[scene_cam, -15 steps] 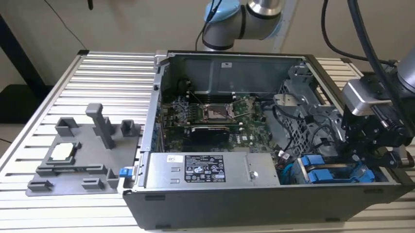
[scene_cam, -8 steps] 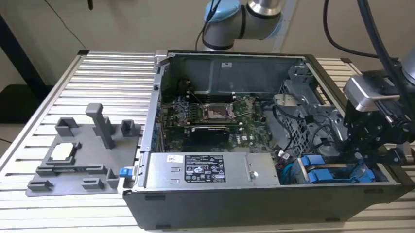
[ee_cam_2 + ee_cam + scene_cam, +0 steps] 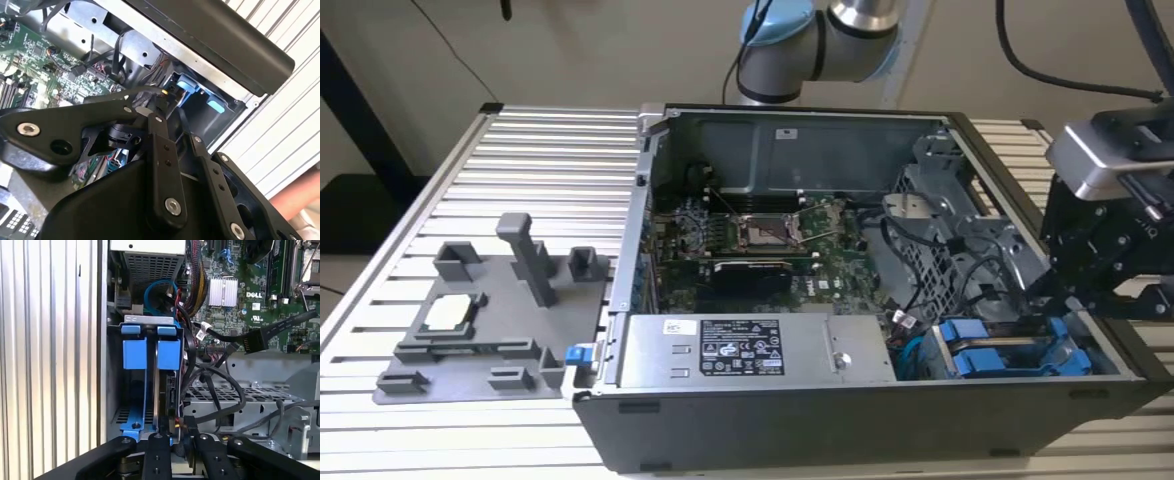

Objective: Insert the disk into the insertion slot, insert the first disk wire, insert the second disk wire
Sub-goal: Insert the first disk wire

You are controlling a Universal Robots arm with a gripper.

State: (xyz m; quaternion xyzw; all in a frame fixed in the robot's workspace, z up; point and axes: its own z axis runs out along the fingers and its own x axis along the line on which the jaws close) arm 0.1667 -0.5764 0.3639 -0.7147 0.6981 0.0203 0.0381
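One disk seated in its insertion slot, at the case's near corner on the exterior view's right.
My gripper hovers close over it, fingers part open with nothing between them. I judge the loose cables beside the slot could snag it, or a tilted plug could jam against the disk.

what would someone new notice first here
The open computer case on the slatted table, with its green motherboard bare in the middle. Then the bright blue: the disk and another blue carrier stand side by side in the case's corner at the exterior view's right. The black gripper is close at the disk's end.
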